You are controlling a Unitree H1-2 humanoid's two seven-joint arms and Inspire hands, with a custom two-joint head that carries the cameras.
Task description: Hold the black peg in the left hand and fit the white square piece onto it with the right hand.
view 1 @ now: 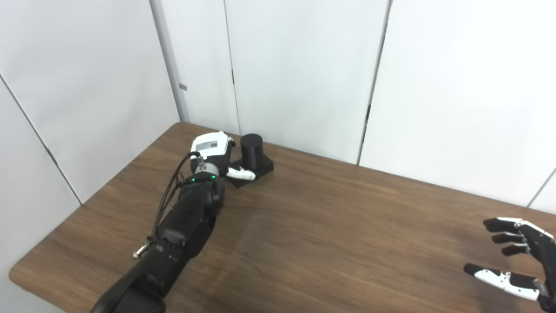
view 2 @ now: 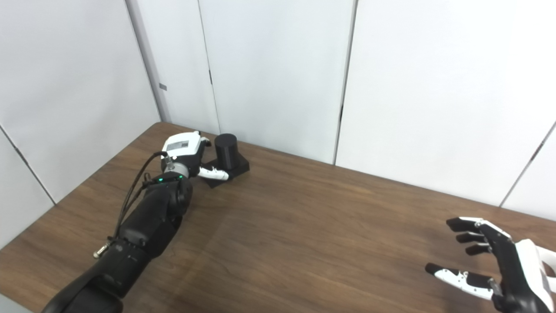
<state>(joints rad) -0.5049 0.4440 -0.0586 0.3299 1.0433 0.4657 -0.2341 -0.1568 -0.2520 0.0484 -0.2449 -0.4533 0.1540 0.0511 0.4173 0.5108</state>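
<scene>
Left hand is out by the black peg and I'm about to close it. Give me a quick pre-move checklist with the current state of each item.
1. Black peg upright on its square base, near the table's far edge: ok.
2. Left hand beside the peg, thumb lying over the base: ok.
3. Left hand fingers around the peg: cannot tell, the back of the hand hides them.
4. Right hand open and holding nothing, low at the right side: ok.
5. White square piece located: ok, it shows partly at the right edge of the right eye view.
6. Table between the two hands free of obstacles: ok.
</scene>
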